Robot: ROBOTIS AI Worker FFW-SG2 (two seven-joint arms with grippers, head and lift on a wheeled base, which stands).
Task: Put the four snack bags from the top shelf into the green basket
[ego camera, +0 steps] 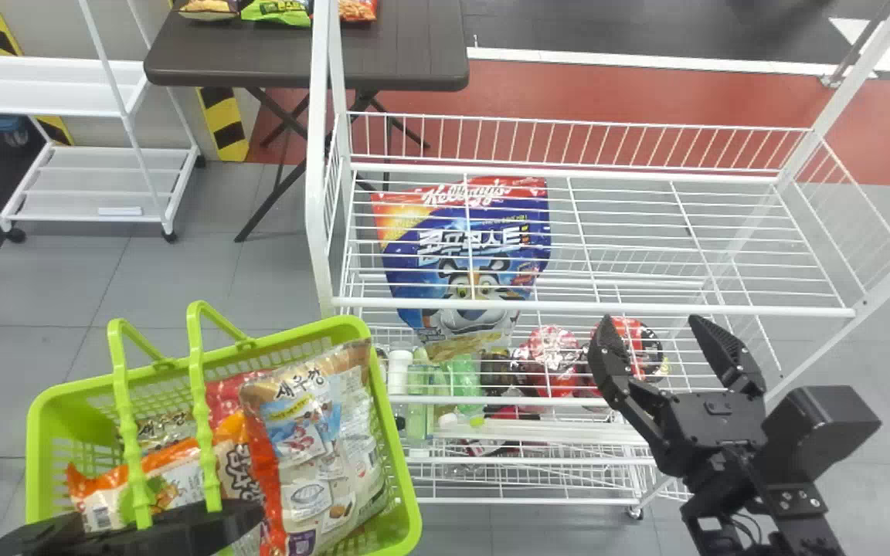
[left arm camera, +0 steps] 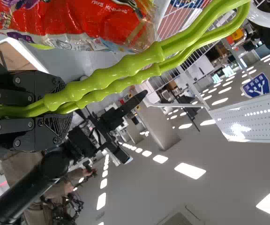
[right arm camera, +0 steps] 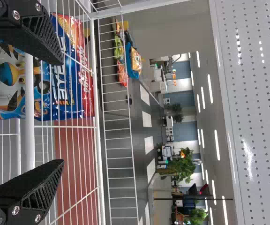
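Your left fingers (ego camera: 205, 528) clamp the green basket (ego camera: 405, 479)'s handles (ego camera: 204, 432) near snack bags (ego camera: 325, 448); your right fingers (ego camera: 651, 328) stand apart, a blue bag (ego camera: 453, 232) ahead and left of them.

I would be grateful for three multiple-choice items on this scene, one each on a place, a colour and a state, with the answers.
1. In the head view, where is the basket relative to the wire rack?
A) To its right
B) To its left
C) On its top shelf

2. What colour are the basket handles?
A) White
B) Red
C) Lime green

3. How are the jaws of the right gripper?
A) Apart, with nothing held
B) Shut on a snack bag
C) Shut on the basket handles

Answers:
1. B: the basket is at the left of the head view, beside the rack.
2. C: the left wrist view shows them lime green, gripped by the left gripper.
3. A: the right wrist view shows a wide gap between the jaws.
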